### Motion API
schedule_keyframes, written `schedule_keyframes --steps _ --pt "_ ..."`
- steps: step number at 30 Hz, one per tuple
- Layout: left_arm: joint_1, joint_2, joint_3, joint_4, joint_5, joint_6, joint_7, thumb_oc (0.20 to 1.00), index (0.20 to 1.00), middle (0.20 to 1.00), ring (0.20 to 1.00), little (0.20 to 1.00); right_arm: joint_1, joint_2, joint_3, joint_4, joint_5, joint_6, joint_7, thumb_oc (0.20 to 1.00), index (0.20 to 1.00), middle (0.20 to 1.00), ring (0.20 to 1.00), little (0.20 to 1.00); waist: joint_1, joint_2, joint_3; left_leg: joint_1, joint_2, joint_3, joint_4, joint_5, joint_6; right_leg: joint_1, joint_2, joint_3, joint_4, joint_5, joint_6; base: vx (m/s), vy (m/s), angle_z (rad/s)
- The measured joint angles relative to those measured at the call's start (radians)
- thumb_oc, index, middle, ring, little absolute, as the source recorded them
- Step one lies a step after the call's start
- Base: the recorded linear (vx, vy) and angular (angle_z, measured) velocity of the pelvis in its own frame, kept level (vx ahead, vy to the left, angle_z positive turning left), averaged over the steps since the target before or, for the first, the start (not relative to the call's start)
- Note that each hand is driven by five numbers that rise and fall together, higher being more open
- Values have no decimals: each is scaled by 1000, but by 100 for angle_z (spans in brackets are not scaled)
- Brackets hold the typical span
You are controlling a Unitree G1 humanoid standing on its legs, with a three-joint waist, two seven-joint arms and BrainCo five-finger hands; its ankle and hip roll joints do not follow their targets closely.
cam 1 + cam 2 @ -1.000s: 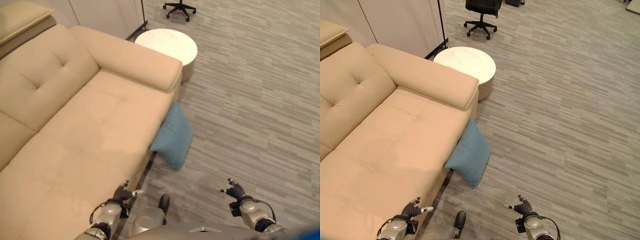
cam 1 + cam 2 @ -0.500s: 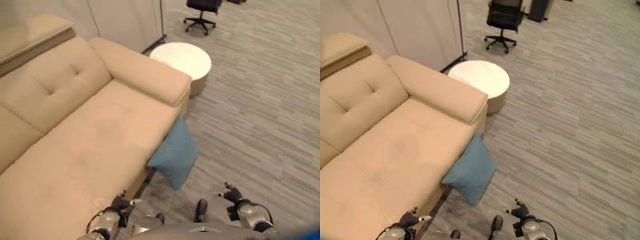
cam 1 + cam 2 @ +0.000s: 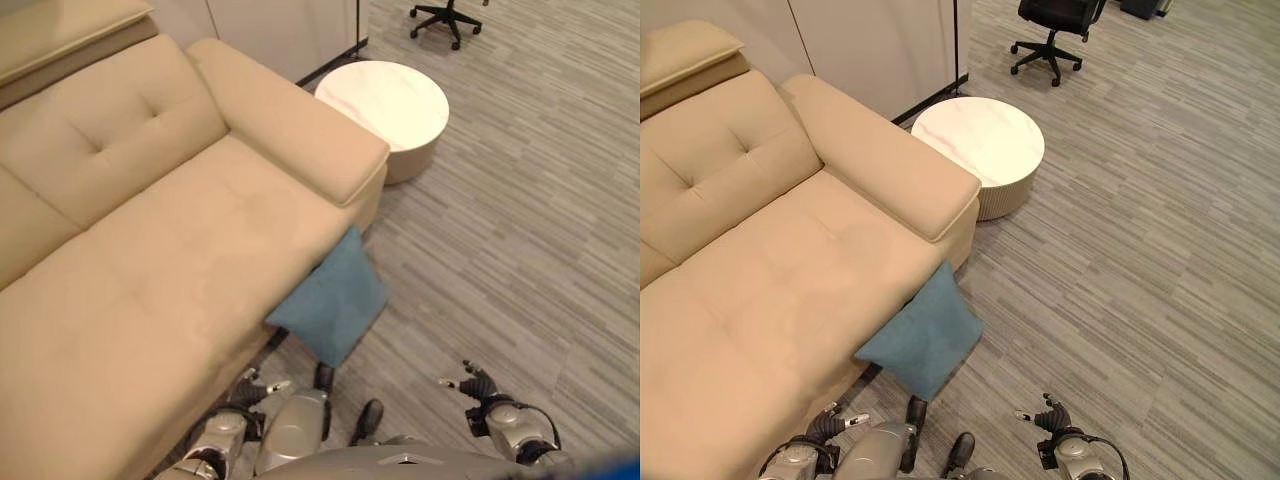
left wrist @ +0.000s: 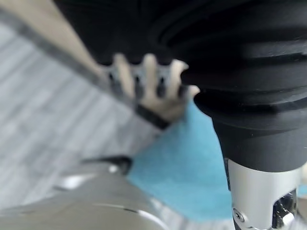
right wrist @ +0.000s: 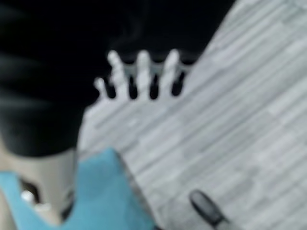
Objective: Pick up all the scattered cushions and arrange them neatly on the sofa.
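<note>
Blue cushion [image 3: 922, 340] on floor against beige sofa [image 3: 770, 260], both hands apart.

Office lounge, going by grey striped carpet floor [image 3: 1160, 230], beige sofa [image 3: 770, 260], round white side table [image 3: 978, 140], black swivel chair [image 3: 1055, 20], pale partition panels [image 3: 870, 45].

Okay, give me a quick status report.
Both robot hands, left and right, open and empty. Blue cushion on floor against sofa. Nothing in the way.

Both head views overlook sofa [image 3: 160, 250]; wrist views sit close.
</note>
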Motion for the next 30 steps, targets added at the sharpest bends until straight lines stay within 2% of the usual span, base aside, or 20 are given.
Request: schedule_keyframes --steps 3,4,6,7,9,12,13,15,16,17,18,19,20,21,23,24,25,27,29,30 --pt "-12 -1 0 -4 0 -2 0 1000 1000 1000 1000 1000 -4 -1 -7 3 -2 1 1 1000 1000 1000 1000 1000 5 -7 -6 67 -27 -40 -71 10 1 6 -40 -10 94 -63 37 153 105 36" --pt "-24 9 1 -4 0 -1 1 1000 1000 1000 1000 1000 -18 0 -7 8 -2 1 6 1000 1000 1000 1000 1000 25 -7 -11 98 -36 -51 -95 -5 13 -23 -64 -5 215 -107 74 147 100 27" --pt "-23 17 -3 -2 0 0 1 1000 1000 1000 1000 1000 -42 -3 -7 3 -2 0 7 1000 1000 1000 1000 1000 23 18 -14 127 -25 -90 -106 -5 28 -112 -99 -5 466 -130 112 116 44 57" --pt "-32 26 -10 -3 0 -1 1 1000 1000 1000 1000 1000 -29 5 -6 -10 -2 0 10 1000 1000 1000 1000 1000 9 13 -20 146 -37 -151 -100 -16 32 -180 -131 25 630 -154 170 145 -6 111" --pt "-31 42 -10 -11 0 -5 1 1000 1000 1000 1000 1000 -22 8 -7 -14 -2 1 14 1000 1000 1000 1000 1000 1 1 -30 165 -50 -179 -105 -19 44 -206 -139 89 644 -171 193 176 -56 105" --pt "-29 43 -28 -5 0 -4 1 1000 1000 1000 1000 1000 -27 3 -7 -17 0 -4 15 1000 1000 1000 1000 1000 4 -9 -48 178 -66 -259 -100 -27 40 -221 -149 138 486 -162 152 198 -127 97" --pt "-30 29 -28 5 -1 -3 1 1000 1000 1000 1000 1000 -38 0 -10 -23 4 -4 14 1000 1000 1000 1000 1000 9 5 -45 180 -65 -336 -96 -34 40 -246 -136 205 398 -131 146 207 -167 124" --pt "-27 11 -37 8 0 -4 0 1000 1000 1000 1000 1000 -39 0 -12 -19 13 -4 16 1000 1000 1000 1000 1000 13 26 -38 200 -61 -432 -97 -43 30 -254 -125 270 324 -86 148 178 -195 129" --pt "-28 5 -38 15 0 -3 0 1000 1000 1000 1000 1000 -36 -1 -12 -17 22 -5 16 1000 1000 1000 1000 1000 -7 40 -41 196 -54 -460 -88 -45 27 -243 -114 313 295 -64 145 116 -226 180" --pt "-20 -7 -53 25 1 -7 0 1000 1000 1000 1000 1000 -25 -1 -20 -12 23 -5 17 1000 1000 1000 1000 1000 -26 59 -42 208 -54 -550 -85 -50 18 -232 -104 350 260 -36 160 75 -242 189" --pt "-29 -7 -54 26 1 -7 0 1000 1000 1000 1000 1000 -12 1 -20 -9 25 -4 17 1000 1000 1000 1000 1000 -28 51 -45 211 -63 -574 -80 -57 3 -221 -120 347 218 11 148 21 -159 175" --pt "-20 4 -64 25 1 -7 0 1000 1000 1000 1000 1000 -2 4 -19 -14 27 -4 18 1000 1000 1000 1000 1000 -25 23 -52 212 -84 -568 -78 -63 -8 -214 -145 340 179 92 127 50 -264 100" --pt "-3 7 -70 33 2 -8 1 1000 1000 1000 1000 1000 -2 6 -24 -3 27 -4 20 1000 1000 1000 1000 1000 -17 10 -55 220 -84 -567 -84 -71 -19 -204 -157 336 175 73 98 47 -280 86" --pt "19 -3 -69 46 3 -7 0 1000 1000 1000 1000 1000 1 -1 -27 0 29 -3 18 1000 1000 1000 1000 1000 -16 21 -70 207 -63 -560 -58 -76 -83 -157 -142 268 114 92 94 56 -405 78" --pt "31 -13 -69 46 3 -6 1 1000 1000 1000 1000 1000 21 -13 -30 -15 28 -8 19 1000 1000 1000 1000 1000 -17 24 -83 191 -48 -552 -42 -83 -101 -115 -122 231 55 104 72 13 -301 84" --pt "35 -10 -68 40 1 -8 1 1000 1000 1000 1000 1000 23 -21 -17 -5 28 -8 19 1000 1000 1000 1000 1000 5 21 -87 188 -9 -554 -69 -79 -109 -90 -81 195 13 102 73 -18 -260 77" --pt "31 -6 -68 37 1 -9 1 1000 1000 1000 1000 1000 22 -24 -15 -6 28 -8 19 1000 1000 1000 1000 1000 9 13 -87 181 1 -553 -75 -85 -116 -92 -76 183 -2 110 65 -27 -173 74" --pt "25 -5 -69 39 0 -10 1 1000 1000 1000 1000 1000 -9 -33 -5 -13 28 -10 17 1000 1000 1000 1000 1000 12 12 -76 159 27 -558 -85 -59 -159 -95 -47 146 -7 111 50 -112 -197 62" --pt "8 -5 -67 38 -2 -13 2 1000 1000 1000 1000 1000 -23 -46 -5 -34 28 -14 12 1000 1000 1000 1000 1000 0 13 -66 117 33 -525 -75 -30 -193 -96 -43 95 -8 98 31 -120 -149 89" --pt "-6 -8 -68 28 -10 -20 2 1000 1000 1000 1000 1000 -27 -59 -7 -34 28 -22 12 1000 1000 1000 1000 1000 0 18 -63 98 43 -456 -85 -14 -184 -107 -35 82 -8 91 20 -91 -58 78"
